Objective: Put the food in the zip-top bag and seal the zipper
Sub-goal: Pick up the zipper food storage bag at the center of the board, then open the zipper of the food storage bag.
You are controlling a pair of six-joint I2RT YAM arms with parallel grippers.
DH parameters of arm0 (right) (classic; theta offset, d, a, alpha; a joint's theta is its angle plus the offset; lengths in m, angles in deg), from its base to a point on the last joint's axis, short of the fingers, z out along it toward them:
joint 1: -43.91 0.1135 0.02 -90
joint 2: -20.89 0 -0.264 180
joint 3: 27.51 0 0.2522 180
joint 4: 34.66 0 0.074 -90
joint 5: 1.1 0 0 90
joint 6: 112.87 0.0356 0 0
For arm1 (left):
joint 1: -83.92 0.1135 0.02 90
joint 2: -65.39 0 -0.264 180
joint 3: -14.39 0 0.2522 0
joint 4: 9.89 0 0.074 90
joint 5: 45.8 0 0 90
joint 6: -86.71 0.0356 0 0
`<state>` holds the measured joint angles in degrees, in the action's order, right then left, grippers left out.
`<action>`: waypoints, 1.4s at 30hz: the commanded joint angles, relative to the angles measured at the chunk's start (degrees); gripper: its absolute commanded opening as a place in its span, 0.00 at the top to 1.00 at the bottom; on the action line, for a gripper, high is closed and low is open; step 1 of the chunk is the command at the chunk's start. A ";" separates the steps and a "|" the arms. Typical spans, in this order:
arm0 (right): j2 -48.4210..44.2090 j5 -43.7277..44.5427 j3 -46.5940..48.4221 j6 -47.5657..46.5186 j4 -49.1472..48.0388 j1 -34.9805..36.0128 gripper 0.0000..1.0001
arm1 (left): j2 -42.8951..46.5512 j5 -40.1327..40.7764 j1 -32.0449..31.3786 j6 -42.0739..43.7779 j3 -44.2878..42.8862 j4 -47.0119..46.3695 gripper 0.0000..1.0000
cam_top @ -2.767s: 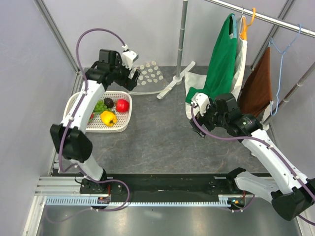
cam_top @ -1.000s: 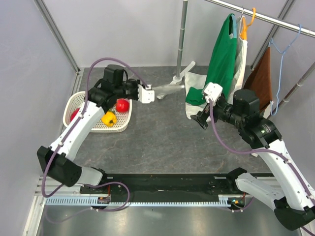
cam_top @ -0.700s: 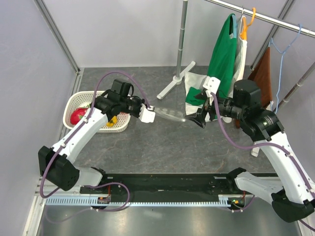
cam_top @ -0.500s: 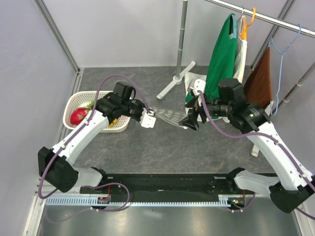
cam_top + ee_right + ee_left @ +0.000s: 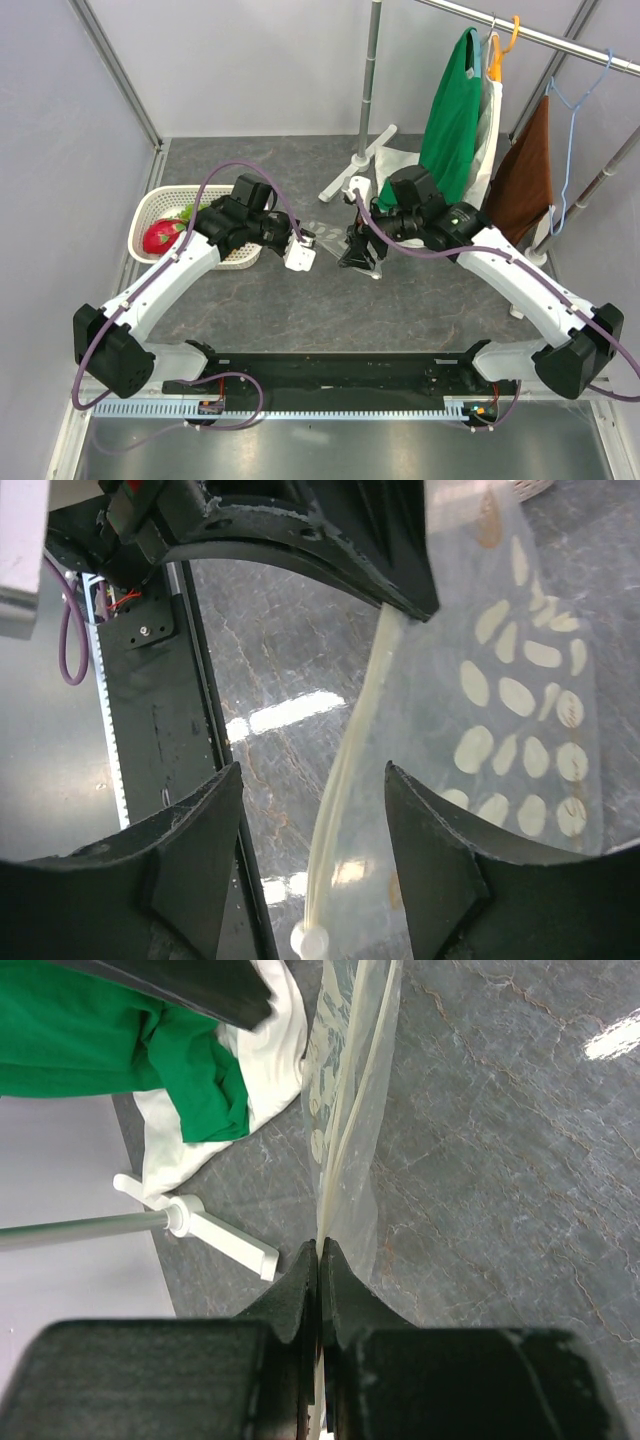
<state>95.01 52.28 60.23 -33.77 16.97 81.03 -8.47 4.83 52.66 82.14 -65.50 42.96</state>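
The zip-top bag [image 5: 332, 232], clear with white dots, hangs in mid-air over the table's middle. My left gripper [image 5: 303, 243] is shut on its zipper edge; in the left wrist view the pale zipper [image 5: 338, 1155] runs straight out from the pinched fingertips of the left gripper [image 5: 319, 1250]. My right gripper [image 5: 358, 252] is at the bag's other end. It stands open in the right wrist view [image 5: 313, 770], the zipper [image 5: 352, 770] passing between its fingers without touching them, with the white slider tab [image 5: 313, 942] just below. Red food [image 5: 160, 237] and green food [image 5: 190, 212] lie in the white basket [image 5: 238, 260].
A clothes rack pole [image 5: 368, 80] with a white foot [image 5: 345, 180] stands at the back. A green garment [image 5: 450, 110] and a brown cloth [image 5: 525, 170] hang at the right, above a white cloth [image 5: 400, 165]. The black base rail [image 5: 330, 375] runs along the near edge.
The left arm carried the bag from the back near the basket to the table's middle. The right arm swung left to the bag, and its jaws narrowed around the zipper edge.
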 commanded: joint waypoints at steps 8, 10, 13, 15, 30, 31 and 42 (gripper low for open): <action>4.27 4.63 -0.50 0.79 -4.56 2.25 0.47 | 1.97 -3.16 -0.20 0.79 0.74 -0.95 0.98; 4.71 5.07 -0.59 0.53 -4.56 2.25 0.48 | 2.06 -3.25 -0.20 1.23 1.00 -1.03 0.98; 5.50 5.86 -0.67 0.26 -4.56 2.16 0.52 | 2.06 -3.25 -0.20 1.32 1.09 -0.95 0.98; 5.76 5.77 -0.50 0.26 -4.47 2.25 0.59 | 2.15 -3.25 -0.20 1.49 1.26 -1.03 0.98; 7.61 12.18 0.21 0.00 -5.26 2.78 0.77 | 1.71 -4.57 -0.20 -0.61 0.30 -0.95 0.98; 7.61 12.97 0.12 0.08 -5.52 3.21 0.77 | 1.45 -4.83 -0.20 -0.96 -0.14 -1.03 0.98; 9.20 18.76 1.44 6.05 -7.37 3.75 1.00 | 0.92 -3.61 0.67 -20.25 -1.63 -4.98 0.68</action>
<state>104.39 65.18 59.57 -32.11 12.38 84.81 -8.32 3.17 52.66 79.28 -64.56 42.52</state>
